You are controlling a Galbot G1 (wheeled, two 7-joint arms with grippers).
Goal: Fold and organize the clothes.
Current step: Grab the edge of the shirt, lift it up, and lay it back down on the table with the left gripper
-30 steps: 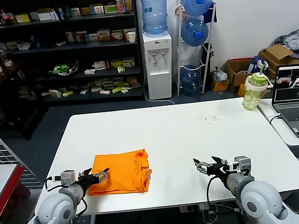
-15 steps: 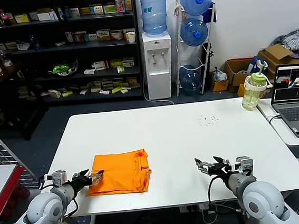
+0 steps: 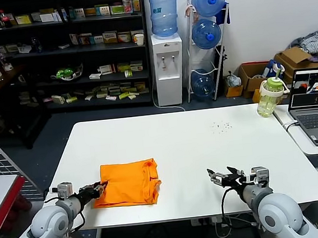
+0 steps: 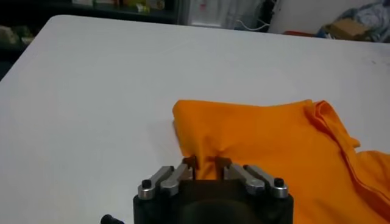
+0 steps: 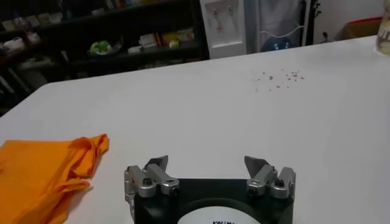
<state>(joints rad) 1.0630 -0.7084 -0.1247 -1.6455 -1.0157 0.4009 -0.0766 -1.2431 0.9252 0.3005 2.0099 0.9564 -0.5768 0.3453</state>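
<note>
The left gripper (image 4: 207, 163) pinches the left edge of the folded bright orange cotton T-shirt (image 3: 127, 183) between narrow fingers, while the right gripper (image 5: 209, 164) waits wide open, well apart from it.

Hardly any writing can be made out. The right pincer's (image 5: 208, 172) round white housing carries a line of dark print along its lower edge, cut off and too small to read. The upper blue water bottle (image 3: 164, 13) on the dispenser bears a pale label whose characters cannot be read. The boxes on the shelves (image 3: 62, 49) show no readable lettering.
</note>
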